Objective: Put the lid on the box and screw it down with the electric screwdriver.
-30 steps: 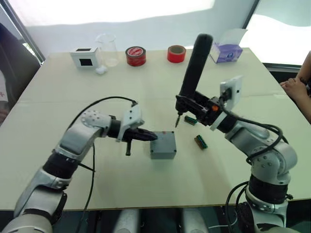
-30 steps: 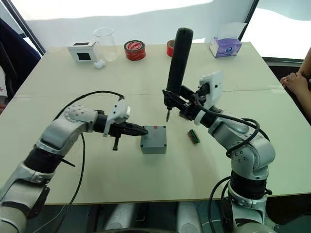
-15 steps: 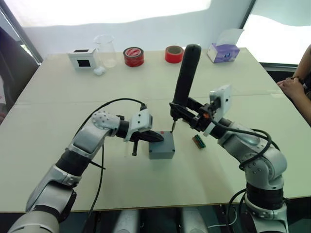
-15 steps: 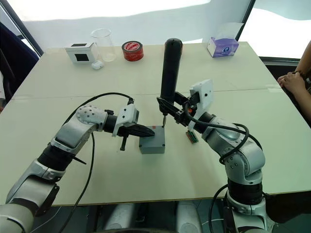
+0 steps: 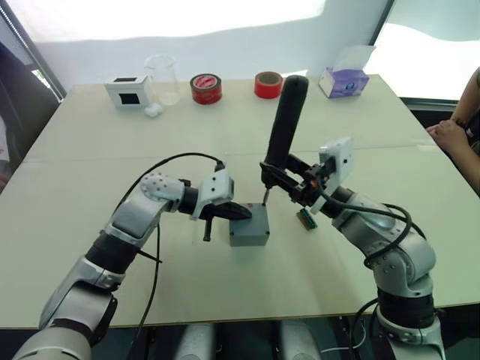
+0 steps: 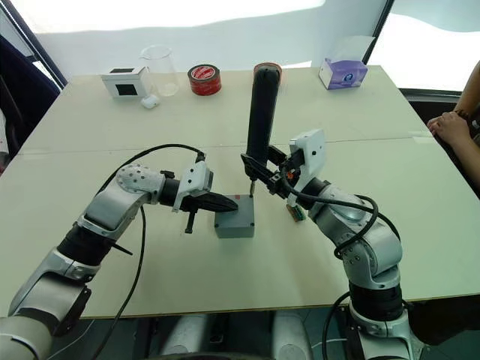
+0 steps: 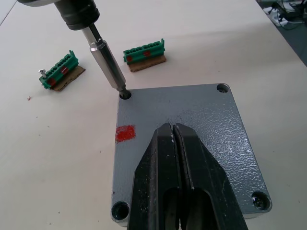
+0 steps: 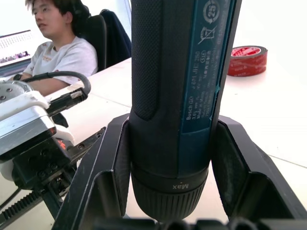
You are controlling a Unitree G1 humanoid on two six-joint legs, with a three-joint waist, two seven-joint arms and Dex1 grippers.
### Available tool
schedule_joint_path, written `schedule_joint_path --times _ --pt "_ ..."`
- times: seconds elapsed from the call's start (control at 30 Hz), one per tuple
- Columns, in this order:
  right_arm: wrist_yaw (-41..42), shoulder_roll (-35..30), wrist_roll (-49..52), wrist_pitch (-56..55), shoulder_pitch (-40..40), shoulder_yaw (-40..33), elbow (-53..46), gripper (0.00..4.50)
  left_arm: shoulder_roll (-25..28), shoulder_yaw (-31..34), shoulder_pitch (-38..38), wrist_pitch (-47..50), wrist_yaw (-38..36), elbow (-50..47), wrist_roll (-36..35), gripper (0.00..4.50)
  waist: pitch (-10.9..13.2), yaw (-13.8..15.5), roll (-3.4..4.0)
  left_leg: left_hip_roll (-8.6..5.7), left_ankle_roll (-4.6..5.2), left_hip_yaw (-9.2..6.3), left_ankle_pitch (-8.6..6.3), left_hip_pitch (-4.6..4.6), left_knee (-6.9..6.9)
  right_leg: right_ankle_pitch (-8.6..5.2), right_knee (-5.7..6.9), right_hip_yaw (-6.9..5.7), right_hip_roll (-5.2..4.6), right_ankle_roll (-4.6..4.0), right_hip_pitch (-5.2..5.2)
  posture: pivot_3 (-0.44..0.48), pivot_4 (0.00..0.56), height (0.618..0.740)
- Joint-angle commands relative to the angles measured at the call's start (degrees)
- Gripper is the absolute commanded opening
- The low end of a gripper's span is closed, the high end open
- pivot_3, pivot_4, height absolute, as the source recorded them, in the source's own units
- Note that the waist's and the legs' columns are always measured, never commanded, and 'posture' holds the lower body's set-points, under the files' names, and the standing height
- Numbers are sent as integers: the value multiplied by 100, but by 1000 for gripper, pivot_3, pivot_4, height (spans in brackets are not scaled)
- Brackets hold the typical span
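The grey box sits mid-table with the lid on it, red mark facing up. My left gripper is shut, and its tips rest on the lid's top from the robot's left side. My right gripper is shut on the lower part of the electric screwdriver, which stands nearly upright. The screwdriver's bit sits in the lid's corner hole, at the far right corner. The right wrist view shows the screwdriver clamped between my fingers.
Two green terminal blocks lie just right of the box. Along the far edge stand a white box with a black screen, a clear beaker, two red tape rolls and a purple tissue box. A person's hand rests at the right edge.
My right arm has brought the screwdriver down and leftward, so the bit now sits in the lid's corner hole. The left gripper stays on the lid.
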Motion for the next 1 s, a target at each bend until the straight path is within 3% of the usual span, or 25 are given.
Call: schedule_joint_path --times 0.03,0.17,1.0 --pt "24 -195 -350 57 374 324 179 1782 107 -89 140 54 -19 123 257 0 -8 3 -9 0 4 0 -3 17 -2 -1 -2 0 0 0 17 0 150 740" --pt "3 -308 -511 40 480 455 262 1782 117 -88 175 32 -47 136 297 0 -51 7 -33 1 17 -1 -12 80 -7 -8 -14 0 -1 -1 83 0 150 740" --pt "-95 -268 -587 67 680 518 621 1782 102 -142 296 162 -42 -43 403 0 -178 133 -64 1 23 -12 -19 122 -25 -21 -57 -6 -11 -23 114 0 150 740"
